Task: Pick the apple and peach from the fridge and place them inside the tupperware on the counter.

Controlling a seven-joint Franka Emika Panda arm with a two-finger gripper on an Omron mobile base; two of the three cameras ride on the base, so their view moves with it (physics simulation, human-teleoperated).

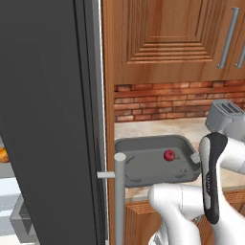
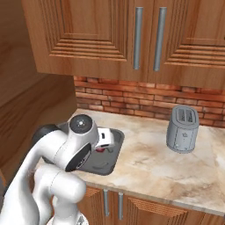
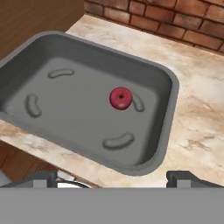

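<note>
The dark red apple [image 3: 120,98] lies loose on the floor of the grey tupperware [image 3: 168,113], right of its middle in the hand view. It also shows in the left base view as the apple [image 1: 169,155] in the tupperware [image 1: 143,143] on the beige counter [image 2: 149,162]. My gripper [image 3: 113,178] hangs above the container's near rim, open, its dark fingertips [image 3: 43,177] wide apart with nothing between them. At the far left edge of the left base view a sliver of the orange peach [image 1: 2,155] shows inside the fridge [image 1: 48,119].
The fridge's dark door stands open just left of the tupperware, its silver handle [image 1: 119,191] close to the container's front corner. A silver toaster [image 2: 182,129] stands on the counter to the right. Brick wall and wooden cabinets [image 2: 132,35] rise behind.
</note>
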